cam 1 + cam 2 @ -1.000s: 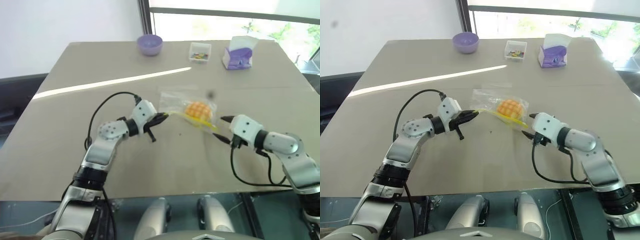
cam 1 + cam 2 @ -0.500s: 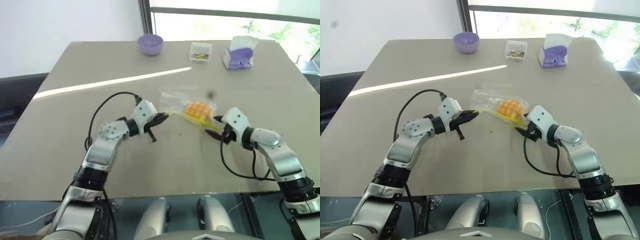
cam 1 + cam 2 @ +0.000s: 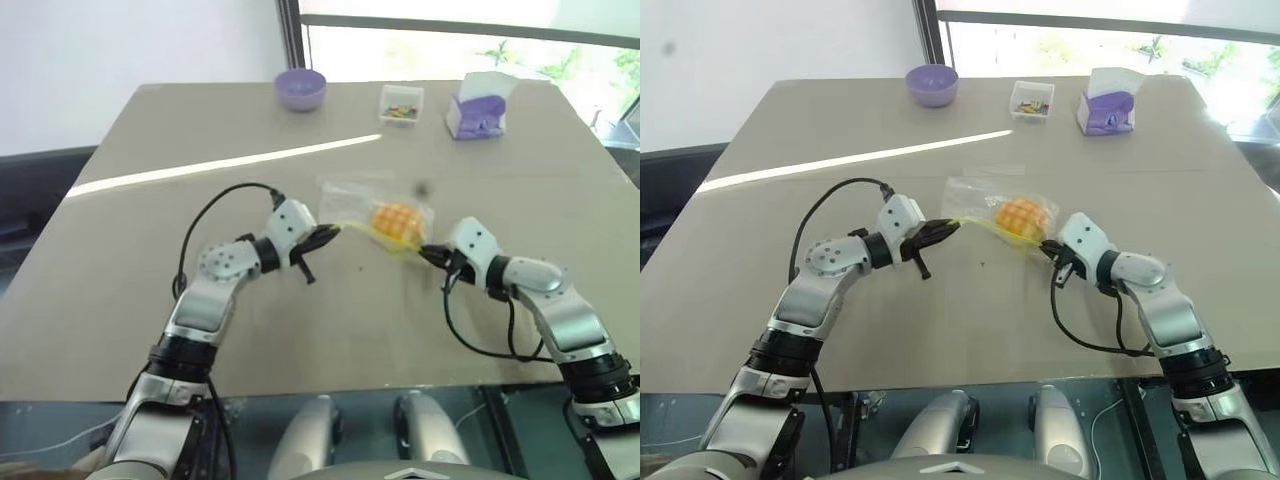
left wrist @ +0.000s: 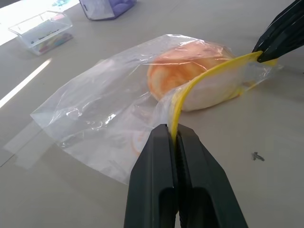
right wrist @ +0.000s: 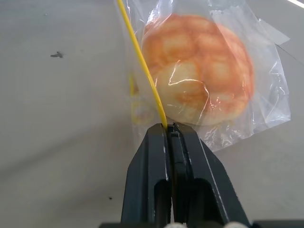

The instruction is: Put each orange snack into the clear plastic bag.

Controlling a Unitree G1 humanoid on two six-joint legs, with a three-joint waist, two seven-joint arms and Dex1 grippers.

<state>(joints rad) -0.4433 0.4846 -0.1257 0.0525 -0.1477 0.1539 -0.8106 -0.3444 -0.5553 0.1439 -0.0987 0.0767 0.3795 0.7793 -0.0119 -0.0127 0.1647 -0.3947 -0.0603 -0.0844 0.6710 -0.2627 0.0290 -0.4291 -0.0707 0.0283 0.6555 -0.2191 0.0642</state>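
The orange snack (image 3: 396, 218) lies inside the clear plastic bag (image 3: 372, 208) near the middle of the surface (image 3: 200, 130). The left gripper (image 3: 328, 234) has its fingers pinched on the left end of the bag's yellow seal strip (image 4: 199, 90); the right gripper (image 3: 428, 256) has its fingers clamped on the strip's right end.

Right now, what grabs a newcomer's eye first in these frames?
The orange snack sits mid-table inside the clear plastic bag. The left gripper and right gripper each have their jaws shut on an end of the bag's yellow seal strip. Along the far edge stand a purple bowl, a small clear box and a tissue box.
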